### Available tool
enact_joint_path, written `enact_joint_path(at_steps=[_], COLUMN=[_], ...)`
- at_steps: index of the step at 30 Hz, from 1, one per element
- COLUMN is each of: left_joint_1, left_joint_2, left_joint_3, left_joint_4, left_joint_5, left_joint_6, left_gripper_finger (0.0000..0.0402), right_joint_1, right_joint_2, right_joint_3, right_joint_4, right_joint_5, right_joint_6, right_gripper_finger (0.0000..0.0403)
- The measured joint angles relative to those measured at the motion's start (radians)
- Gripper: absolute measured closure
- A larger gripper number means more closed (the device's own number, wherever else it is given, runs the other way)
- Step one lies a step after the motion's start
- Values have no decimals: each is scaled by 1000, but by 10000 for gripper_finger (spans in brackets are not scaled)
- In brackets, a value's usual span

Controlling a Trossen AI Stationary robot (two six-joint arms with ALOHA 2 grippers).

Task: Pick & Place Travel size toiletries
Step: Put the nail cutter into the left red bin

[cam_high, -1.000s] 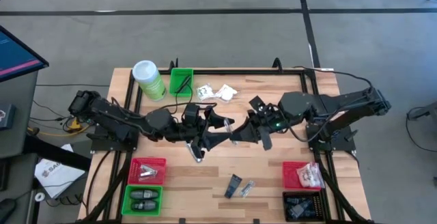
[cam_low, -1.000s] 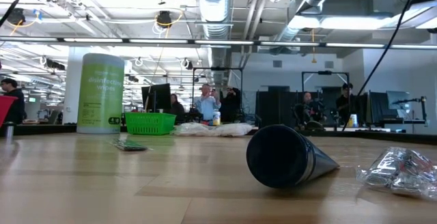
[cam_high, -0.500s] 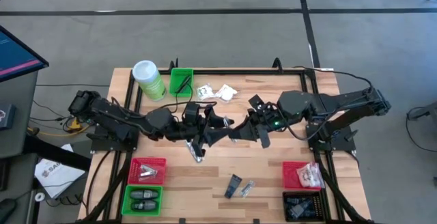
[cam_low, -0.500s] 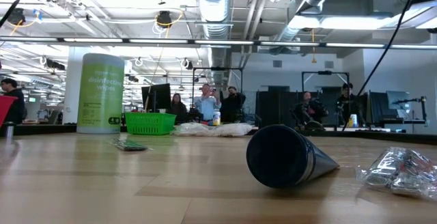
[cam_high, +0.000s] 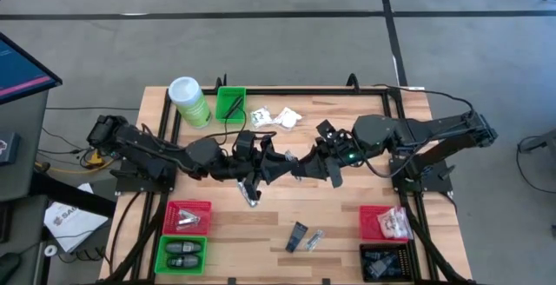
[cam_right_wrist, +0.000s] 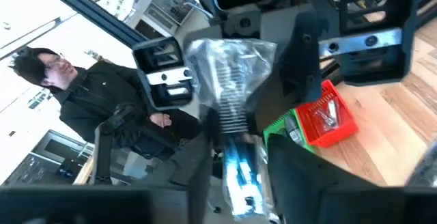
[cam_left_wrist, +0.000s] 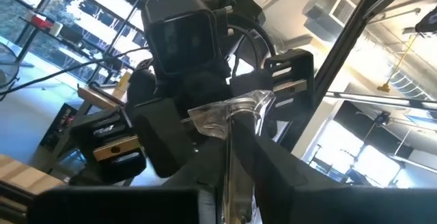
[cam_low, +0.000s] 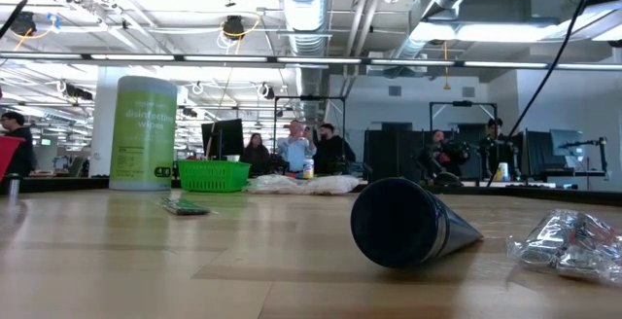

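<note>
Both arms meet above the table's middle. A clear crinkly packet of the travel size toiletries hangs in the air between them. My left gripper is shut on one end of it. My right gripper faces it from the table's right, and its fingers stand apart on either side of the packet's other end. More toiletries lie flat on the table: white sachets, a silvery packet, a dark packet and a slim clear one. My left gripper pinches the packet's end between its two fingers, which come slanting up from the table's left and lie along it. The packet is lifted clear of the table and sticks out past the fingertips toward the other gripper. Whether my right gripper touches the packet, I cannot tell.
A green canister and a green bin stand at the far left. Red and green bins sit near left, red and black bins near right. People stand in the room beyond the table.
My left gripper's fingers stood spread in a wide V a second ago and have shut together around the packet. Both arms have kept their places above the table's middle.
</note>
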Motion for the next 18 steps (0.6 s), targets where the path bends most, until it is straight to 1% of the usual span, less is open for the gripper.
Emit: enact_joint_path(at_steps=[5, 9, 13, 18], left_joint_1=[-2, -5, -21, -51], left_joint_2=[-6, -51, -133, -262], left_joint_3=[0, 0, 0, 1], left_joint_4=[-48, -186, -432, -846], left_joint_5=[0, -10, -65, -110], left_joint_6=[-41, -72, -106, -249], left_gripper_finger=[359, 359, 359, 359], right_joint_1=[-2, 7, 21, 28], right_joint_2=[0, -13, -17, -19], right_joint_3=[0, 0, 0, 0], right_joint_4=[-12, -7, -17, -13], right_joint_5=[0, 0, 0, -19], right_joint_6=[0, -13, -40, -47], right_gripper_finger=[185, 121, 85, 61])
